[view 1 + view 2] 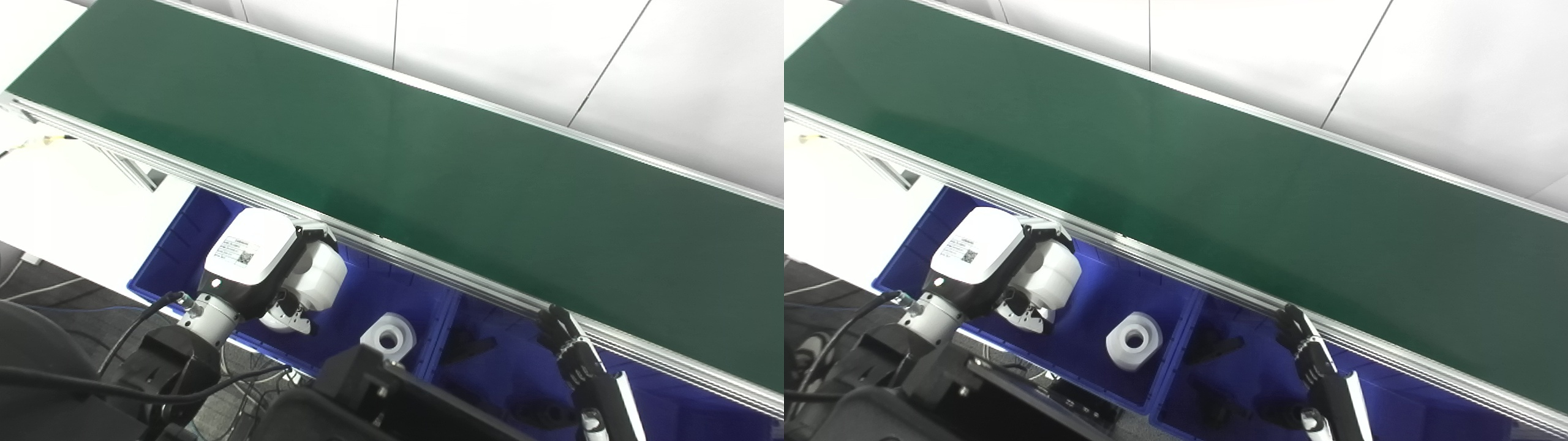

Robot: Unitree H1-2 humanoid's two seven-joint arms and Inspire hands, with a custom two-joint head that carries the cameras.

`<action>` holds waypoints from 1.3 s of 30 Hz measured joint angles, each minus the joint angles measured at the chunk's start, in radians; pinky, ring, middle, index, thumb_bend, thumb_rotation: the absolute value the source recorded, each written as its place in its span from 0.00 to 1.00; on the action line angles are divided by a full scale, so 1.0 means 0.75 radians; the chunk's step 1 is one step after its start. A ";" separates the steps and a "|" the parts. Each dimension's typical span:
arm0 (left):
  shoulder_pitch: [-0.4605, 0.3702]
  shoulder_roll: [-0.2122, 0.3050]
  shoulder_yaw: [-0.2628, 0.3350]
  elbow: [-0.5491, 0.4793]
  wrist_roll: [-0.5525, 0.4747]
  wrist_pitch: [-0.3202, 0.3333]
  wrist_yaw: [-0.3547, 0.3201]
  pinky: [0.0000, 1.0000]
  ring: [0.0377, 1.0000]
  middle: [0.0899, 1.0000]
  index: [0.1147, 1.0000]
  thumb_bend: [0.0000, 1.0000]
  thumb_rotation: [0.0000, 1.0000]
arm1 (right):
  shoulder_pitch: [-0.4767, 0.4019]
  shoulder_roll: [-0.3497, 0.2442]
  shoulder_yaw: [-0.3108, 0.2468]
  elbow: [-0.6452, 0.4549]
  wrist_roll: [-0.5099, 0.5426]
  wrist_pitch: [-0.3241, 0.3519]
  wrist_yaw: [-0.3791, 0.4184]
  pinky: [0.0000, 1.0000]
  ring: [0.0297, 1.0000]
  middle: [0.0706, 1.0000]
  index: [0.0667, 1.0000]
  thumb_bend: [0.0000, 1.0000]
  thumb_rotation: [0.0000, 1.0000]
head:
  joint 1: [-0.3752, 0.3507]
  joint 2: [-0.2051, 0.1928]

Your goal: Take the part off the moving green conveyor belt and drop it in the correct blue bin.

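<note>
Two blue bins side by side below the near rail of the green belt, seen first from the left eye: left bin holding a white part with a round hole, lying on the floor near the divider. Left hand hanging over that same bin, closed around a white rounded part, fingers partly hidden beneath. Right hand dark, raised beside the rail over the right bin, fingers apart and holding nothing. Dark pieces resting on the right bin's floor. From the right eye: belt surface bare of parts; holed white part well apart from the left hand; right hand just beside the rail, slim fingers spread.
</note>
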 measured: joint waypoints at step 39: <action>-0.002 0.022 -0.021 -0.073 0.032 0.080 -0.273 1.00 1.00 1.00 1.00 1.00 0.73 | 0.007 0.009 0.003 0.000 -0.001 0.000 0.000 0.88 0.91 0.90 0.92 0.95 0.92 | -0.025 -0.008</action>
